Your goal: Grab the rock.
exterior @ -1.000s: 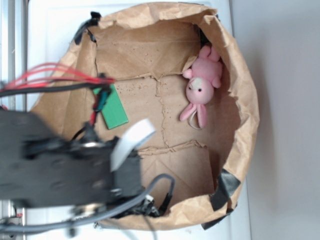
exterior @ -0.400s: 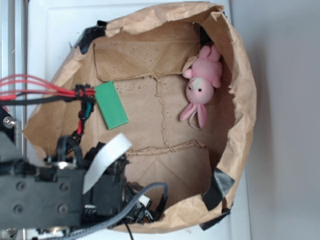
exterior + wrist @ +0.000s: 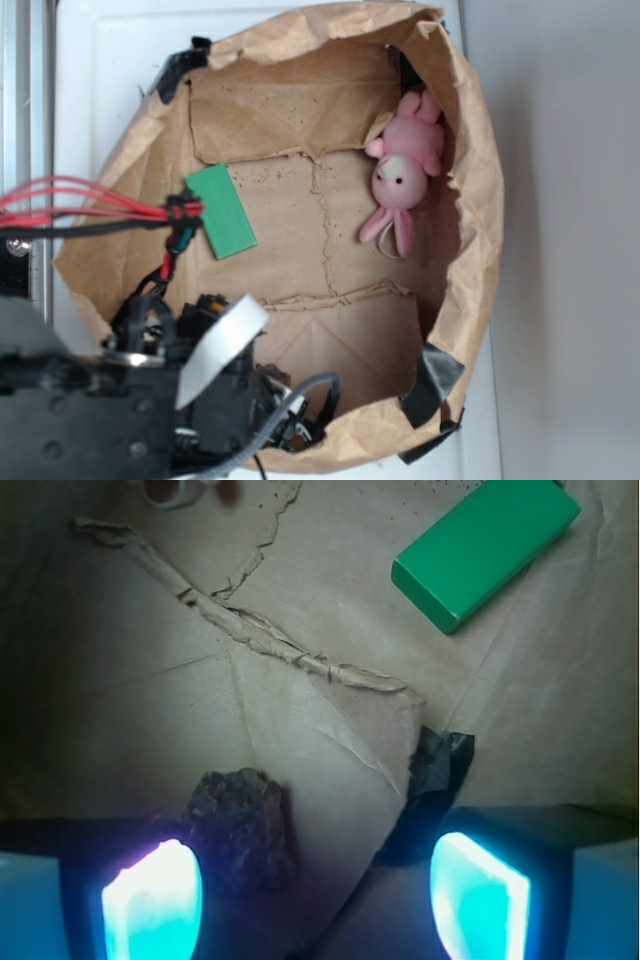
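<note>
Wrist view shows small dark rough rock point(image 3: 242, 825) on brown paper just beside the left fingertip of wide-open gripper point(image 3: 315, 900), flat green rectangular block point(image 3: 485, 546) far right; exterior view hides rock behind black arm point(image 3: 110, 400).

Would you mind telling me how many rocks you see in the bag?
1. The rock lies on the bag floor beside one finger of the open hand; the arm could hide others.

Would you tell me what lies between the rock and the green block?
In the wrist view, only brown paper with a torn, crumpled seam separates the rock from the green block.
</note>
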Tool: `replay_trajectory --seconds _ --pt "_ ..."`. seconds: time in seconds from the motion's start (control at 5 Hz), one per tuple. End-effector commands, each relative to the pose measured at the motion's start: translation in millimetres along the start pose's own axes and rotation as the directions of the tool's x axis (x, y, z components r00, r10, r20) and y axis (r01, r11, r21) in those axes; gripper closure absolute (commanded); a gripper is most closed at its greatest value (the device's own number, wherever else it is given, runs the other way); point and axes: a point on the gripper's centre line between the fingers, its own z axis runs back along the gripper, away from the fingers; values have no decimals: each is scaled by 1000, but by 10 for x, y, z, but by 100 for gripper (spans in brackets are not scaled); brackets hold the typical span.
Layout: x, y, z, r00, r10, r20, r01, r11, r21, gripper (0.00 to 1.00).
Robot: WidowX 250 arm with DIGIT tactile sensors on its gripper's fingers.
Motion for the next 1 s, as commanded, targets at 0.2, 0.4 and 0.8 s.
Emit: replay_trajectory --seconds 0.2,0.4,0.8 --pt "499 -131 105 992 119 -27 -119 993 12 0" --pt "604 -153 160 992 128 -22 -128 992 -3 0" --pt "727 -312 179 990 139 -6 -139 990 -17 0"
